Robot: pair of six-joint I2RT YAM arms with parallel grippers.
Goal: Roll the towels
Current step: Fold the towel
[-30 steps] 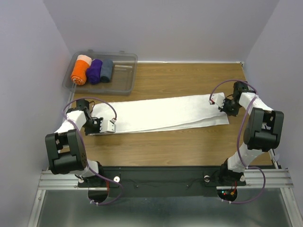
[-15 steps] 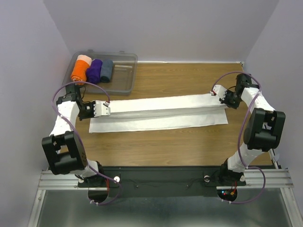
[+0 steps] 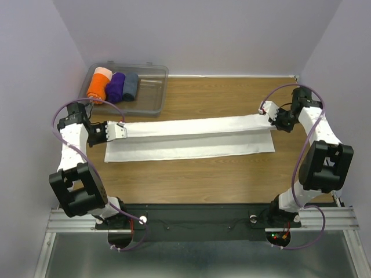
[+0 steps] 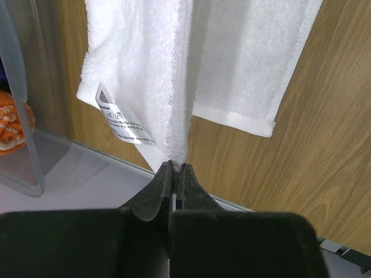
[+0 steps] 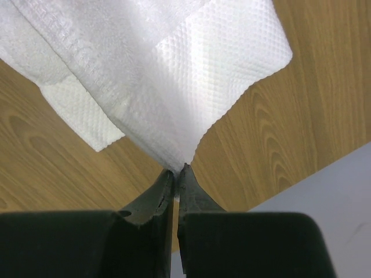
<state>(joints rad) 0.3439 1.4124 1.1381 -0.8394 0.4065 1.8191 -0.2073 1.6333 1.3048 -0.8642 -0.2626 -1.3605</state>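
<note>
Left claw (image 4: 174, 168): clenched on one short end of the white towel (image 3: 191, 134); care label (image 4: 119, 119) hangs just ahead-left of the tips.
Right claw (image 5: 176, 172): clenched on the opposite end; folded corner sits directly ahead of the tips.
Towel position: stretched between both claws; upper layer raised, lower layer flat on the table (image 3: 220, 174) beneath them.
Reason for hold: judged a lengthwise fold; twin end grips hold the strip taut and its edges aligned before rolling.
Bin (image 3: 152, 99): beyond the left claw; not involved.
</note>
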